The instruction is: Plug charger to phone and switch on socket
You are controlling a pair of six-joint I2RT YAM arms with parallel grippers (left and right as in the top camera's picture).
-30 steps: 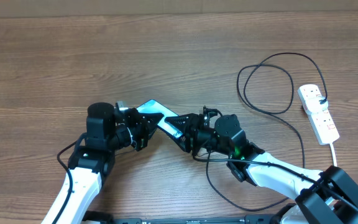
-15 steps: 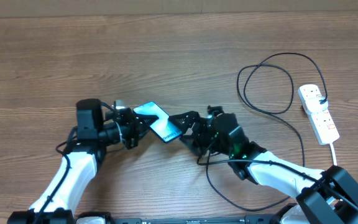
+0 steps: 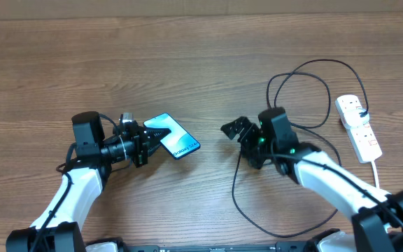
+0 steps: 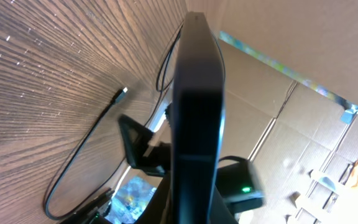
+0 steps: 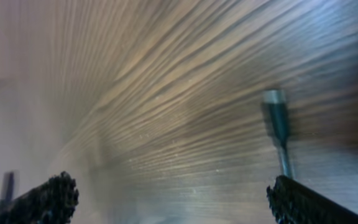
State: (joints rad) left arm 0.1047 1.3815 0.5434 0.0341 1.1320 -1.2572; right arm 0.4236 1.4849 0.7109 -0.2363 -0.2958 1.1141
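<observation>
**Item 1, left gripper** (image 3: 147,133): clenched on the near end of the phone (image 3: 177,141), which it holds clear of the table (image 3: 187,56). The left wrist view shows the phone edge-on. The blue screen faces up, and the long axis runs diagonally, with the free end pointing right and slightly toward the robot, at the other arm.

**Item 2, bare wood:** a strip of table separates the phone's free end from the right arm. Nothing lies in it.

**Item 3, right gripper** (image 3: 238,130): released, fingers spread wide, nothing between them. It hangs low over the table with its fingers pointing left, toward the phone.

**Item 4, charger** (image 3: 232,187): the connector tip (image 5: 275,116) lies loose on the wood. In the right wrist view it sits between the open fingers, close to the right-hand one, its shaft running roughly along the reach of the claw. The right arm is much the nearer. Judgement: a small sideways correction would centre the tip before closing.

**Item 5, cable slack:** it curls under the right arm and loops back toward the socket. It could drag or snag on the forearm.

**Item 6, socket** (image 3: 357,126): at the far right, well apart from both grippers, its red switches untouched and its white cord (image 3: 377,170) trailing toward the robot.
</observation>
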